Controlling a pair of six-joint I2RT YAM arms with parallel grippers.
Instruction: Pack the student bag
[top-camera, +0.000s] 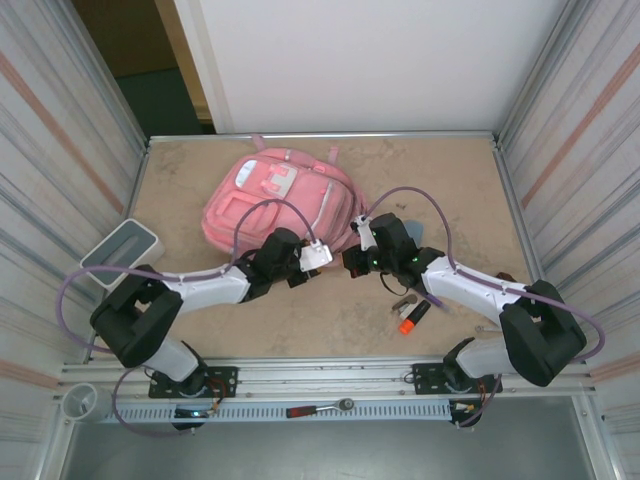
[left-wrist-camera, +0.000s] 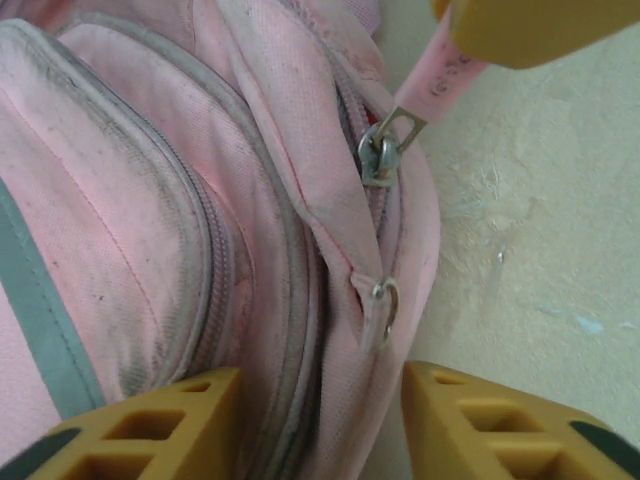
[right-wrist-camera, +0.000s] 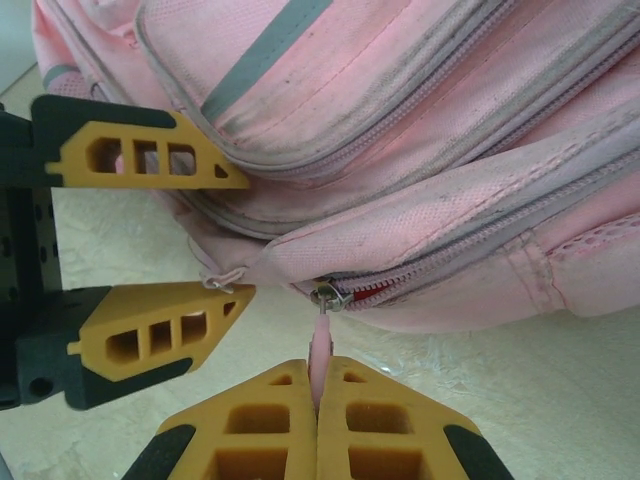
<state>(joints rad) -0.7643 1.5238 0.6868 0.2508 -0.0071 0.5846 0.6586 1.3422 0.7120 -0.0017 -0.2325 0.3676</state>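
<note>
Tabletop (top-camera: 450, 190): right fingers (right-wrist-camera: 265, 420) pinch zip pull (right-wrist-camera: 320, 350); left fingers (left-wrist-camera: 150, 430) seemingly astride student bag (top-camera: 270, 195).

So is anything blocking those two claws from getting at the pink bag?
Nothing visible. The right gripper is shut on the pink zip pull of the student bag, and the left gripper is open with its fingers either side of the bag's edge beside that zip.

Lit brightly and evenly from overhead, with soft shadows under the arms (top-camera: 210, 288) on the tabletop (top-camera: 440, 190). Washed pale on the white back wall (top-camera: 380, 60). Sharp on the bag (right-wrist-camera: 450, 110) fabric in the wrist views, softer on the nearest yellow fingers (left-wrist-camera: 500, 430). Dim through the doorway (top-camera: 130, 60) at far left.
</note>
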